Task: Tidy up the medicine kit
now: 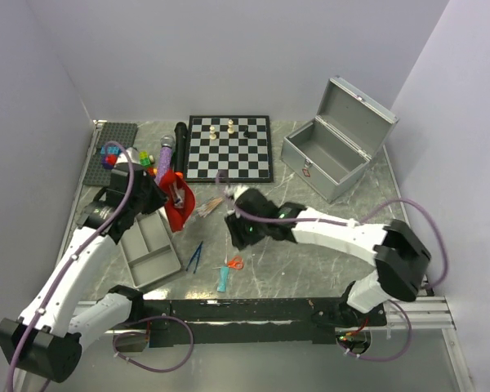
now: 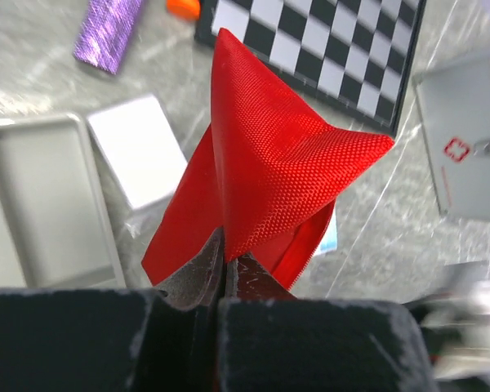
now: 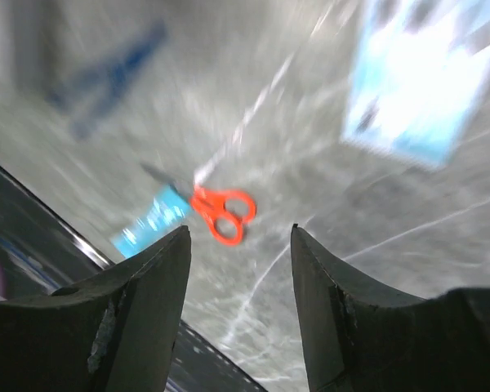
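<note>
On the grey marbled table between white walls — left tool pinches red pouch, right tool gapes.

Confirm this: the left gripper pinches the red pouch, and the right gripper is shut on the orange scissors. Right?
No. The right wrist view shows the right gripper open, with the orange scissors lying free below it. The left gripper does pinch the red pouch.

A lab test cell: plain white walls box in a marbled table.
</note>
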`<action>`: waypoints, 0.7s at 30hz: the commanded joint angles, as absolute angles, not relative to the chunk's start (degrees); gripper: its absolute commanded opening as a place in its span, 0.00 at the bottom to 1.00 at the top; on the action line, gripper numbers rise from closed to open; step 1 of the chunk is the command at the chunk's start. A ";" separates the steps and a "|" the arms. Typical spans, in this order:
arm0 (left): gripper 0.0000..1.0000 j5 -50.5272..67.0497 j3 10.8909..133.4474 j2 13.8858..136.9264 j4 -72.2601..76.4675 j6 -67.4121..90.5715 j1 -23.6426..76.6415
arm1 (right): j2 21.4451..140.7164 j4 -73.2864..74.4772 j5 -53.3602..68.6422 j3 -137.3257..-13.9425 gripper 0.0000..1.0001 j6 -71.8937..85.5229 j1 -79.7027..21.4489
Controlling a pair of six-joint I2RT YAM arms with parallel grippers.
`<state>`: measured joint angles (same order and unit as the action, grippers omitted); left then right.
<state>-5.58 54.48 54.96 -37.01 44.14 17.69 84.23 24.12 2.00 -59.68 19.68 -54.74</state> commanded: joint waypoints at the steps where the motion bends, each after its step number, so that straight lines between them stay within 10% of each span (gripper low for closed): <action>1: 0.01 -6.33 58.45 53.09 -38.06 41.57 16.17 | 86.22 19.96 4.84 -57.75 0.59 16.09 -59.67; 21: 0.01 -5.63 56.34 52.74 -37.53 42.10 15.29 | 97.29 19.95 -3.86 -57.48 0.58 14.41 -63.46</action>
<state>-5.87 56.34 53.56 -38.50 42.65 15.68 97.23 20.27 -0.30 -56.66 15.16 -62.76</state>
